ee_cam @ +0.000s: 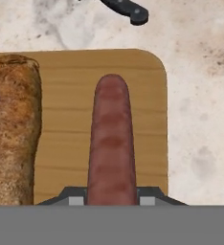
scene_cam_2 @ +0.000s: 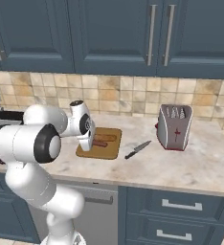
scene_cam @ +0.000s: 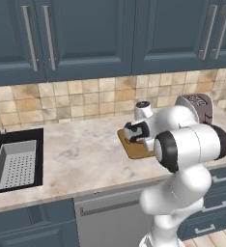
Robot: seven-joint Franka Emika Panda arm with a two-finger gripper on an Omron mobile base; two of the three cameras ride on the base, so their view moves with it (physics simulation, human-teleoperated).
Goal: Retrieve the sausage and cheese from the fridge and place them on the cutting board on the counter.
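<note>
The sausage, a red-brown cylinder, lies lengthwise over the brown cutting board, and my gripper is shut on its near end. In the right base view the sausage sticks out of the gripper low over the cutting board; I cannot tell whether it touches the wood. In the left base view the hand hangs over the cutting board on the beige counter. The cheese and the fridge are out of view.
A crusty bread loaf lies on the board beside the sausage. A black-handled knife rests on the counter right of the board, and a toaster stands further right. The black sink is at the left.
</note>
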